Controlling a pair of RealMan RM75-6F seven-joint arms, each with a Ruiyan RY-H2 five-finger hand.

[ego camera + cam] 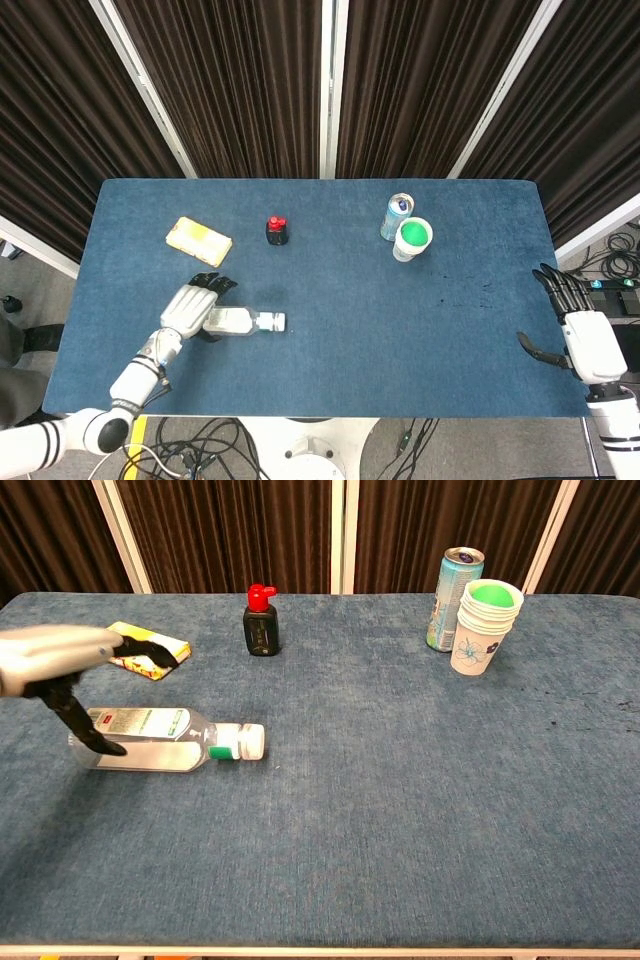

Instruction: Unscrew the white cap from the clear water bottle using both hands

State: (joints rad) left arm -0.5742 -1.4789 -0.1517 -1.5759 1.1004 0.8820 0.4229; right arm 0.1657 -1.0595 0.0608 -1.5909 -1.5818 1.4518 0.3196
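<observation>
Fingers [75, 718] of left hand [188, 309] spread apart above base end of clear water bottle [150, 739], gripping nothing. Bottle on its side on blue table [400, 330], white cap [252, 741] on and pointing right. Right hand [585, 342] at right table edge, fingers splayed, empty, well apart from bottle
</observation>
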